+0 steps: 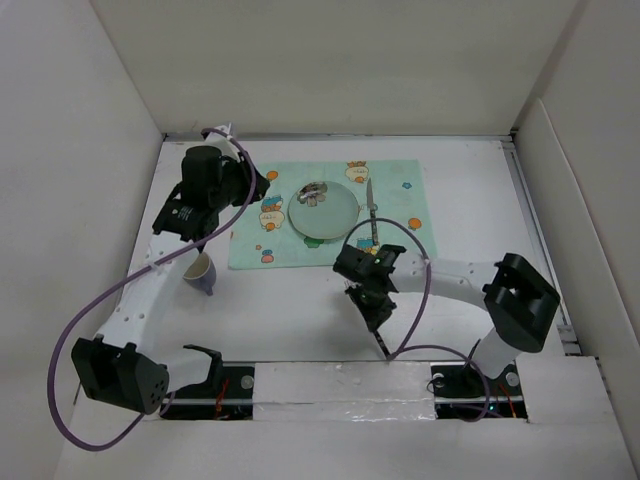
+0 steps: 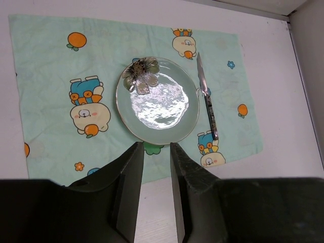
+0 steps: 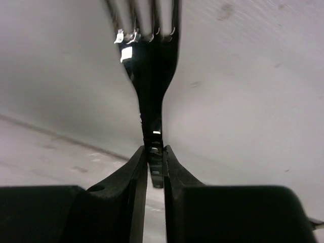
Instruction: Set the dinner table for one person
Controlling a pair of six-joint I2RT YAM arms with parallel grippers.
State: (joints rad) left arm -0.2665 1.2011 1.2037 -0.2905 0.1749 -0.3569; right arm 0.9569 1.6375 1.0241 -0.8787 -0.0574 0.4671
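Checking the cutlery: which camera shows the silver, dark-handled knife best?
Left wrist view: the silver, dark-handled knife lies whole and sharp on the mint-green cloth placemat, beside the pale round plate. The top external view shows it small and thin; the right wrist view misses it.

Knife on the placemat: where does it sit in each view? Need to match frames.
Top external: knife lies on the placemat, just right of the plate, blade pointing away from the arms.
Left wrist: knife right of the plate, blade toward the top edge.
Right wrist: not in it; only the fork in the right gripper.
Shared landmark: the plate, in the top external and left wrist views.
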